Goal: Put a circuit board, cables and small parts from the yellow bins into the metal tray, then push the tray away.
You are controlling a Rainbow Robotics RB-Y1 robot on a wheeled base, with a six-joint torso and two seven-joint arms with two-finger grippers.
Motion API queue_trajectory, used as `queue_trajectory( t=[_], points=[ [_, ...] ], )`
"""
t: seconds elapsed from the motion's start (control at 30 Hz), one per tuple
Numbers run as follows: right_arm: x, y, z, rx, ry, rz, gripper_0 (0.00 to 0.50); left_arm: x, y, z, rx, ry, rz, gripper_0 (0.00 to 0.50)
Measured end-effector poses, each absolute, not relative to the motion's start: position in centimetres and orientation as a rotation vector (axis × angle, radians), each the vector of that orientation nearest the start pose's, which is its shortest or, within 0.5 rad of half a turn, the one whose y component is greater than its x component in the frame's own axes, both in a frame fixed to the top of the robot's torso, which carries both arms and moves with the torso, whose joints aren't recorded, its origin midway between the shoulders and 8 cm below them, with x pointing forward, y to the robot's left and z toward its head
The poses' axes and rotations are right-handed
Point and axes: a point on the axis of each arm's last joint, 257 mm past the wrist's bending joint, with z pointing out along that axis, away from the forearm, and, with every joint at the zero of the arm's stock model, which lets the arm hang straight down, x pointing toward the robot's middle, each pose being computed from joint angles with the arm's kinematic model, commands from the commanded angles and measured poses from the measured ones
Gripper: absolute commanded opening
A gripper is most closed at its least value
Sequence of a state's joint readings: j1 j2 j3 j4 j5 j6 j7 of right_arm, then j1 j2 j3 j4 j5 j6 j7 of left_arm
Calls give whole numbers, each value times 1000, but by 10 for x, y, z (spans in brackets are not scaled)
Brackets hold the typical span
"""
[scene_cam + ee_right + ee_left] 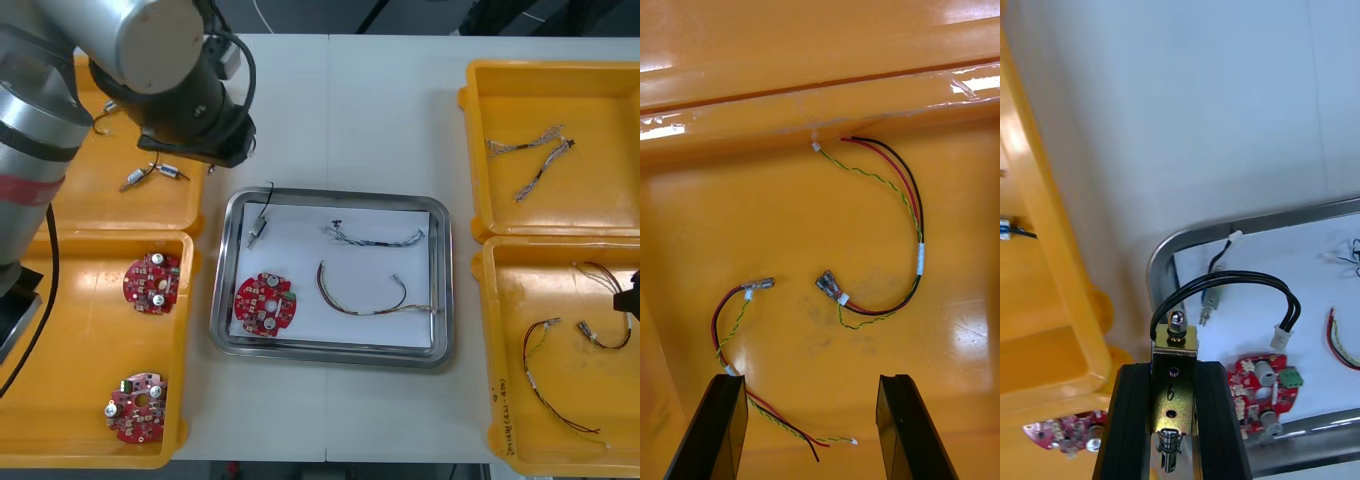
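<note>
I have the left gripper (1174, 375) clamped on a small metal part (1175, 341), its fingers apart only by the part's width. The part stands lengthwise between them, its long axis running along the fingers and its studded end pointing out past the fingertips. From that end a black cable (1225, 279) arcs out over the corner of the metal tray (1159, 262) and drops to a white plug (1279, 337), seen just beside the red circuit board (1262, 382) lying in the tray. In the front view my left arm (170, 80) hangs over the table (330, 110), above the edge of the far-left yellow bin (150, 205) and near the tray's far-left corner. A second metal part (257, 230) lies inside that corner, running roughly far to near, a little tilted. The blue and white cable (375, 238) stretches across the far right of the tray, and the red and yellow cable (360, 297) curves nearer me. My right gripper (809, 382) is spread wide over the floor of the near-right yellow bin (560, 290), holding nothing. Two loose cables (895, 195) lie beyond its fingertips, and one trails into the gap between the fingers.
</note>
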State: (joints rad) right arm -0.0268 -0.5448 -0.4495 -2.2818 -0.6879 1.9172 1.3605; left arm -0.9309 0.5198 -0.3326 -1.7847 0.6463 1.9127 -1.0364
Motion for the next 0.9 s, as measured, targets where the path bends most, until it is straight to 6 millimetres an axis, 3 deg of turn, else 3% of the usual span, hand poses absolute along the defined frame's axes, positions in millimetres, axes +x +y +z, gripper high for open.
queue_trajectory(
  t=[0.37,0.9],
  points=[
    [346,-382,-198,203,2636,28,500,485,116,-146,370,2681,71,1],
    [346,-382,-198,205,2636,29,500,498,95,-212,424,2711,114,0]
  ],
)
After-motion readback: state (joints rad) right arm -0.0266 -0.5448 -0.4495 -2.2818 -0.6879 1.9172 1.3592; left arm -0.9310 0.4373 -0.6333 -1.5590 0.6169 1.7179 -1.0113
